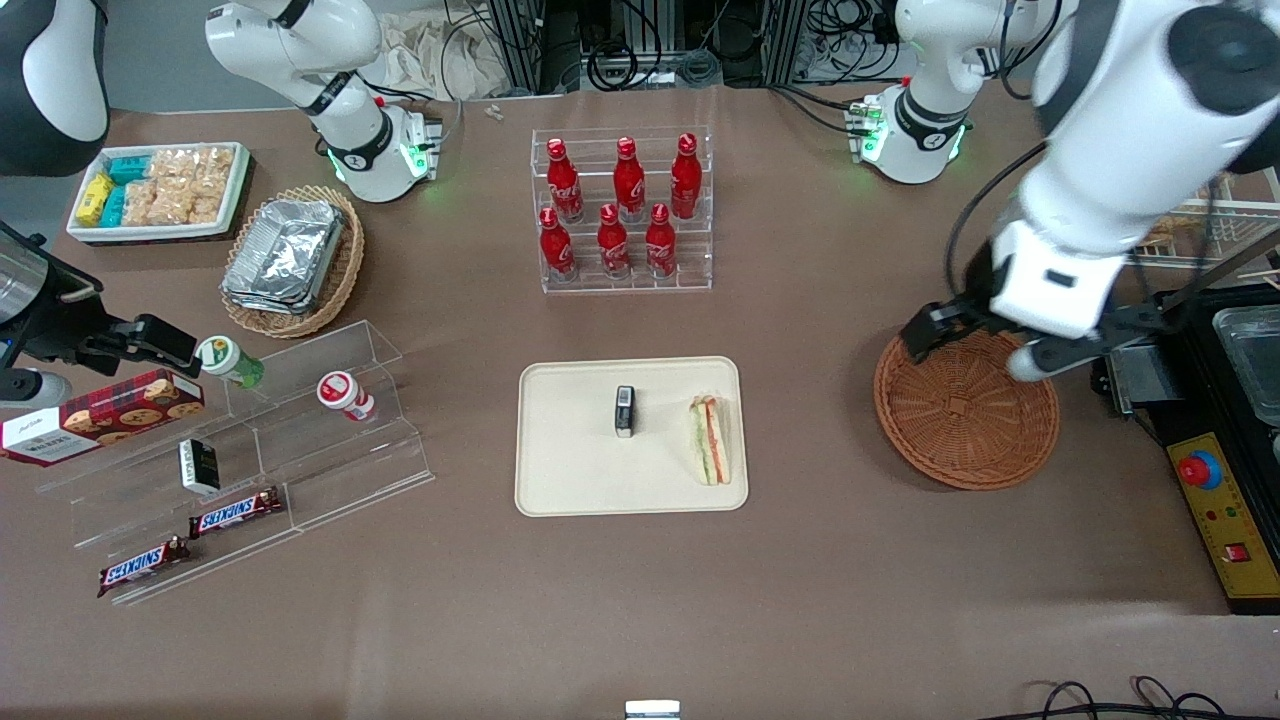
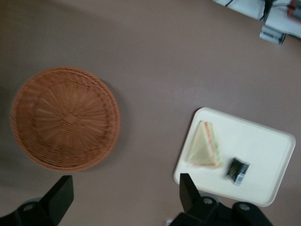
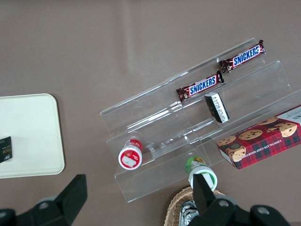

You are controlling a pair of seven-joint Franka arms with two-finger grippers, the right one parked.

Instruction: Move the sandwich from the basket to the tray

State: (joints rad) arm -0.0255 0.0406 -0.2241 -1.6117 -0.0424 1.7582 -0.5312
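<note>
Snacks line the parked arm's end of your table: a white tray of packets (image 1: 155, 190), a tan wicker basket of foil containers (image 1: 292, 260), and nearer the front camera a clear acrylic stand (image 1: 260, 450) carrying two small jars, a cookie box (image 1: 100, 415) and two Snickers bars (image 1: 190, 540). At mid-table you have a clear rack of red bottles (image 1: 622, 210), and nearer the camera than it, the tray (image 1: 560, 470). On that tray you will find a small dark packet (image 1: 624, 411) near the middle and the sandwich (image 1: 710, 439) lying along the tray's edge toward the working arm's end. Well apart from the tray, toward that same end, sits the basket (image 1: 965, 410) with nothing in it. Your gripper (image 1: 975, 345) hangs above the basket's rim, on the side away from the front camera; its fingers (image 2: 188, 193) are spread wide and carry nothing.
</note>
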